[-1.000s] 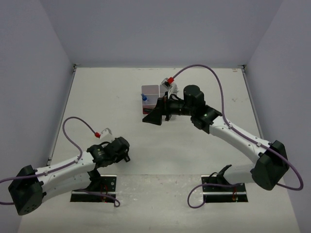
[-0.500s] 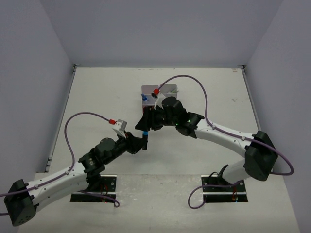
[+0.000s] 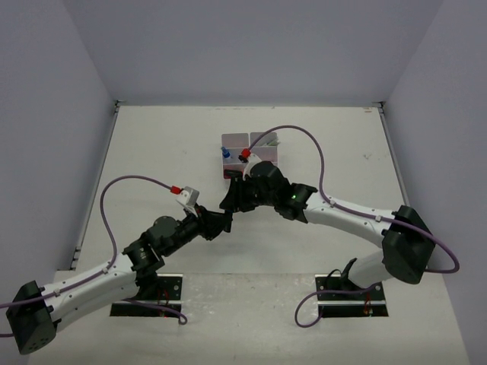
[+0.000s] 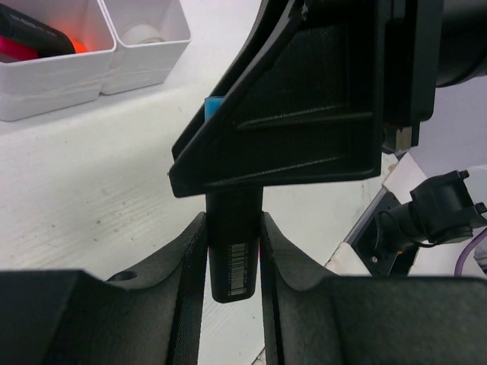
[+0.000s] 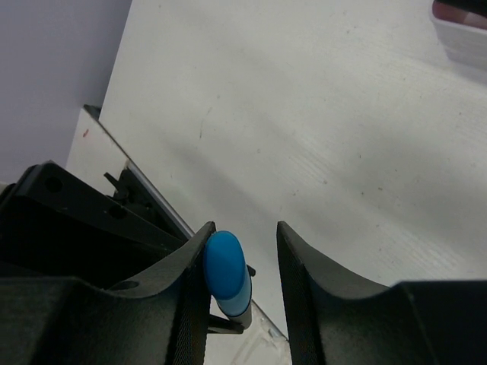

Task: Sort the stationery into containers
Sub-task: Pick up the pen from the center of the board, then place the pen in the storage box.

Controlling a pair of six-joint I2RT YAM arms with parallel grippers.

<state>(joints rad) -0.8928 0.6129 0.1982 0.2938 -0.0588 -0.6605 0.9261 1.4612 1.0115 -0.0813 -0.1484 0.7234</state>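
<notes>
A black highlighter (image 4: 234, 251) with a blue end (image 5: 226, 272) hangs in the air between both arms. My left gripper (image 4: 233, 228) is shut on its barcoded lower body. My right gripper (image 5: 245, 236) stands around the blue end, which lies against one finger, with a clear gap to the other. In the top view the left gripper (image 3: 219, 224) and right gripper (image 3: 231, 199) meet near the table's middle, hiding the highlighter. The white containers (image 3: 237, 139) sit behind them, holding a blue-capped item (image 3: 225, 153).
In the left wrist view, two white compartments (image 4: 144, 61) show at upper left, one with a highlighter glowing orange and pink (image 4: 34, 38). The arm bases and their plates (image 3: 148, 293) line the near edge. Grey walls enclose the table on three sides.
</notes>
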